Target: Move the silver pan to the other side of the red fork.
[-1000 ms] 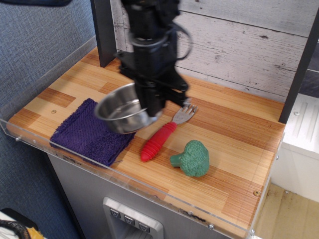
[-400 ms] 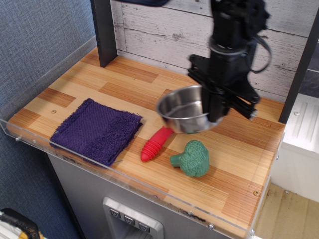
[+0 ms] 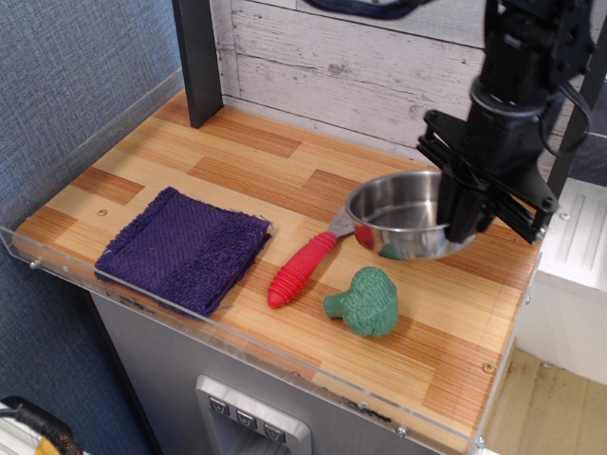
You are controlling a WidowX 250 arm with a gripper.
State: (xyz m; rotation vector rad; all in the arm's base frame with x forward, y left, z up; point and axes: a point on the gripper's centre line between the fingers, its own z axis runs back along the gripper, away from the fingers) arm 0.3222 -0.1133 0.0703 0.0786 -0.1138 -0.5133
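Observation:
The silver pan (image 3: 403, 214) is a shiny round steel pan held a little above the wooden table, right of the red fork. My gripper (image 3: 467, 226) is shut on the pan's right rim, the black arm rising above it. The red fork (image 3: 303, 268) lies diagonally on the table, its ribbed red handle toward the front; its grey head is mostly hidden behind the pan's left edge. The pan's handle is hidden.
A green broccoli toy (image 3: 363, 301) sits in front of the pan. A purple cloth (image 3: 183, 247) lies at the front left. A dark post (image 3: 199, 59) stands at the back left. A clear acrylic rim (image 3: 237, 342) edges the wooden table (image 3: 237, 161).
The gripper has carried the pan from above the cloth's right edge, over the fork, to the fork's right side, and slightly lower.

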